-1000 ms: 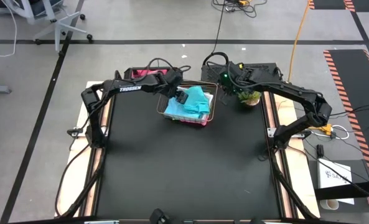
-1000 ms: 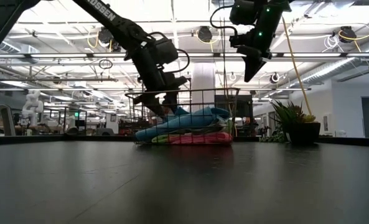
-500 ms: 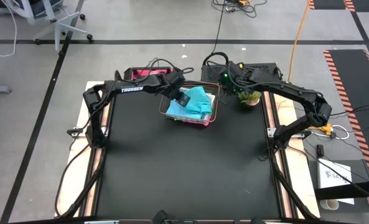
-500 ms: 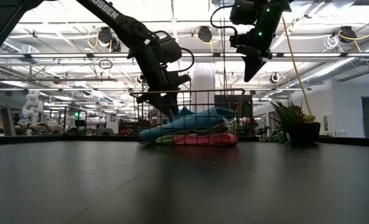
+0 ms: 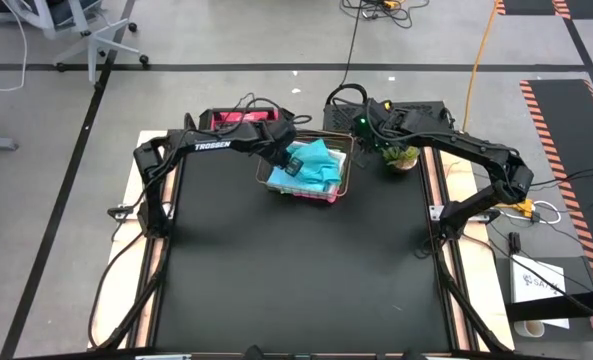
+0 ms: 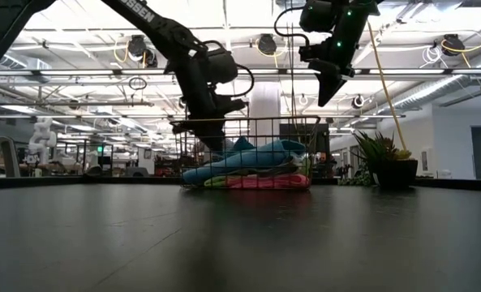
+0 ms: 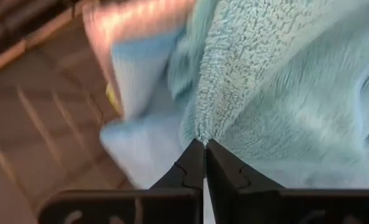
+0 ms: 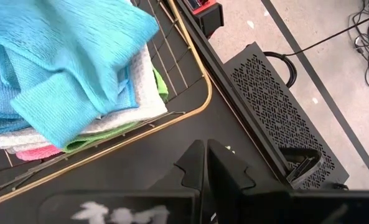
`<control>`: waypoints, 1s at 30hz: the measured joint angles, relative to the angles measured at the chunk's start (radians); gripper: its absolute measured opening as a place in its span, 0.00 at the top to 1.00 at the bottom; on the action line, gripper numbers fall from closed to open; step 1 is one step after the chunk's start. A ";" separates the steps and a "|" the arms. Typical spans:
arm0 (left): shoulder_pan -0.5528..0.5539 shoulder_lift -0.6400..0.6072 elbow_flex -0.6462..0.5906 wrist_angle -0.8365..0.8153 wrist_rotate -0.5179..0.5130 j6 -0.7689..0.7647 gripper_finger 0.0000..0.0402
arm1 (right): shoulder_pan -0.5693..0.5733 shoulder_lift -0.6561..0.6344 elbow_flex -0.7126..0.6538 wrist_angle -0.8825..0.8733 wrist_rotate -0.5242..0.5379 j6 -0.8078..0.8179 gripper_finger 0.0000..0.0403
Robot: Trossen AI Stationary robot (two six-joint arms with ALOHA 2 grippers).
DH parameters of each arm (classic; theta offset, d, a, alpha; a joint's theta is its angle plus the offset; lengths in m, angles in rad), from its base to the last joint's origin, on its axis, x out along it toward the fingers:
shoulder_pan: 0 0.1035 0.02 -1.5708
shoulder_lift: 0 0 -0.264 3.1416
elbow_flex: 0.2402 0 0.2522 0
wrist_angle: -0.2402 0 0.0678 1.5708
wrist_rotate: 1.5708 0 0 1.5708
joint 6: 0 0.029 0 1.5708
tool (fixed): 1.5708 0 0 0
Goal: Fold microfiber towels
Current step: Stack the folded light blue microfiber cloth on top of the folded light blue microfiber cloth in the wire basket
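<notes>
**High view: towels all in basket, none folded yet**

High view: copper wire basket (image 5: 307, 172) at far centre of black worktop (image 5: 296, 270), turquoise towel (image 5: 314, 165) heaped on top. Left claw (image 5: 288, 163) reaching down into basket at its left side, onto that towel. Right claw (image 5: 368, 128) hovering just beyond basket's far right corner, beside small potted plant (image 5: 400, 157), waiting.

Progress, judged: barely begun. No towel spread or folded anywhere on worktop; whole stack left to pull out, flatten, fold. Current step looks like picking out first towel.

Left wrist view: fingers pressed together, pinching a fold of fluffy turquoise cloth (image 7: 277, 93) at their tips. Clenched on towel, then. Not readable from overhead.

Right wrist view: right fingers closed together on nothing; shows layers overhead hides, namely light grey towel (image 8: 131, 102), lime green towel (image 8: 161, 87), pink towel (image 8: 38, 151) under the turquoise ones.

Low view: stack (image 6: 248, 166) sitting low inside basket, pink at bottom, turquoise bulging on top; right claw well above basket rim, a height gap overhead cannot give.
</notes>
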 joint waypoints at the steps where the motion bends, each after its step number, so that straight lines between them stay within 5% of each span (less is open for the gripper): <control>1: -0.001 -0.006 0.000 -0.029 0.000 -0.001 0.98 | 0.000 0.000 0.000 0.000 0.000 -0.005 0.97; 13: -0.007 -0.139 0.004 0.002 -0.095 0.005 0.97 | 0.000 0.000 0.000 0.010 0.000 -0.033 0.97; 20: 0.014 -0.047 0.002 0.071 0.013 -0.027 0.97 | 0.000 0.000 0.000 0.033 0.000 -0.045 0.97; 24: 0.009 0.002 0.004 0.108 0.114 -0.022 0.90 | 0.000 -0.001 0.000 0.034 0.000 -0.052 0.97; 30: 0.008 0.017 0.003 0.100 0.117 -0.022 0.72 | 0.000 -0.001 0.000 0.030 -0.019 -0.060 0.97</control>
